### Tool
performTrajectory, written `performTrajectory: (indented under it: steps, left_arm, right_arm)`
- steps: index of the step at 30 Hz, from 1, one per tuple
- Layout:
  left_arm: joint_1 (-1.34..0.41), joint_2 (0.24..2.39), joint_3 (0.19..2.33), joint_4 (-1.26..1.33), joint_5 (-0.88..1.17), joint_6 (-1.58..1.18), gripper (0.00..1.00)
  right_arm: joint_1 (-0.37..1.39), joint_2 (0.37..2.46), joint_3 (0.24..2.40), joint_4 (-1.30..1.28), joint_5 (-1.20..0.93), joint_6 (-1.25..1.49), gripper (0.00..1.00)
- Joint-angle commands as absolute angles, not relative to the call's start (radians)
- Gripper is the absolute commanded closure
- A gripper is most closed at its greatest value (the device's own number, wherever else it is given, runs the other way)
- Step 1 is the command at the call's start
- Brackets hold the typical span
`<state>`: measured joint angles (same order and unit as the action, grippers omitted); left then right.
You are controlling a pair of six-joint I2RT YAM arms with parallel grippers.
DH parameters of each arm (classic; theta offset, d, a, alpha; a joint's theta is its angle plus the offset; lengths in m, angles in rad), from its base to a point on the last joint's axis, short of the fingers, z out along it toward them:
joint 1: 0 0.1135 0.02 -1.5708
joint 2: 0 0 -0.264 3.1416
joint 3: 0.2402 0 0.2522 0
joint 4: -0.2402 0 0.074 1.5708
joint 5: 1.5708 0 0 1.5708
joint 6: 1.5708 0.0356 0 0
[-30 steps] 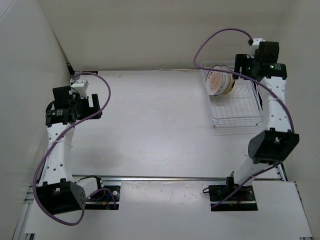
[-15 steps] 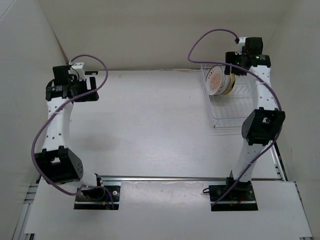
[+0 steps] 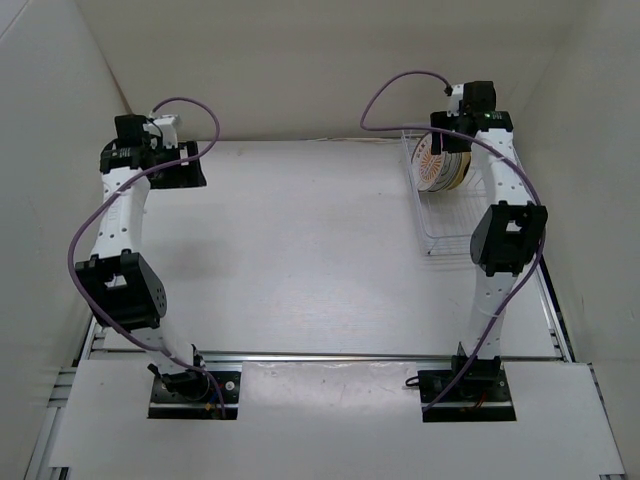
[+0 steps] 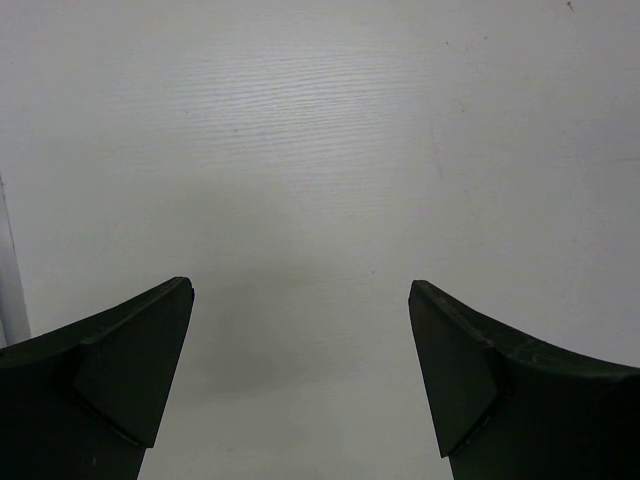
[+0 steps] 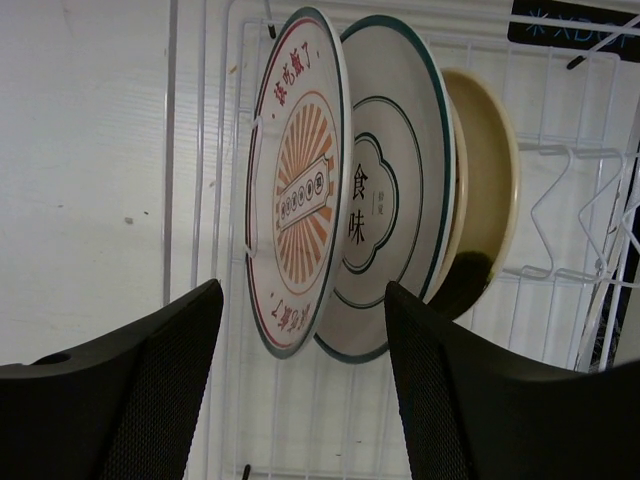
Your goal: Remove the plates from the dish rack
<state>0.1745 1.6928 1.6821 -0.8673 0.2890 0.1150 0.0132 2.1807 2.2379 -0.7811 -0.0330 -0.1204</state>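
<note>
A: Item 1, dish rack (image 3: 458,222): contents?

B: 4 plates (image 3: 437,165), standing on edge in the rack's far-left end. The sunburst plate (image 5: 295,190) is outermost. The white plate (image 5: 385,200) with the teal rim is just behind it, and the cream-tan plate (image 5: 487,160) sits deepest into the rack. None has left the rack.

A: Item 2, right gripper (image 5: 302,290): change over the last second?

B: It has moved from the rack's far-right corner to the plates' end. The jaws are apart but narrower than before, 1 finger to each side of the lower rims of the sunburst and white plates. No contact shows, and nothing is held.

A: Item 3, left gripper (image 4: 300,290)?

B: Spread wide and empty over bare table (image 3: 300,230), well apart from the rack. It has shifted, but no nearer the rack.

A: Meaning for the task?

B: My judgement is that the approach is done and the grasp is beginning. The jaws bracket 2 rims, so 1 plate may need singling out before they close. 0 of 4 unloaded.
</note>
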Motion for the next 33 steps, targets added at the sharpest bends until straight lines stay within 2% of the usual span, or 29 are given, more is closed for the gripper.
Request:
performTrajectory:
  steps: [1, 5, 8, 9, 11, 12, 14, 21, 28, 33]
  left_arm:
    - [0.164, 1.692, 1.704, -0.881, 0.351, 0.124, 0.00]
    - [0.089, 1.710, 1.726, -0.881, 0.282, 0.135, 0.00]
    - [0.005, 1.735, 1.764, -0.881, 0.270, 0.144, 0.00]
    - [-0.012, 1.749, 1.779, -0.894, 0.270, 0.144, 0.00]
    - [-0.034, 1.761, 1.830, -0.894, 0.316, 0.112, 0.00]
    - [-0.034, 1.761, 1.845, -0.894, 0.334, 0.097, 0.00]
    - [-0.034, 1.761, 1.870, -0.894, 0.359, 0.074, 0.00]
    - [-0.034, 1.741, 1.890, -0.894, 0.491, 0.046, 0.00]
    - [-0.034, 1.703, 1.890, -0.907, 0.678, 0.046, 0.00]
    - [-0.034, 1.680, 1.868, -0.907, 0.733, 0.035, 0.00]
  right_arm:
    - [0.012, 2.203, 2.284, -0.752, -0.025, -0.129, 0.30]
    - [0.012, 2.258, 2.304, -0.752, -0.015, -0.129, 0.36]
    - [0.012, 2.290, 2.326, -0.742, -0.015, -0.129, 0.51]
    - [0.012, 2.290, 2.335, -0.742, -0.015, -0.129, 0.61]
    - [0.021, 2.303, 2.335, -0.742, -0.015, -0.129, 0.75]
    - [0.021, 2.312, 2.344, -0.742, -0.015, -0.138, 0.91]
    - [0.021, 2.303, 2.344, -0.742, 0.011, -0.138, 1.00]
    - [0.067, 2.175, 2.307, -0.686, 0.190, -0.117, 1.00]
    - [0.167, 2.060, 2.254, -0.583, 0.562, -0.141, 1.00]
    - [0.219, 1.945, 2.148, -0.500, 0.716, -0.218, 1.00]
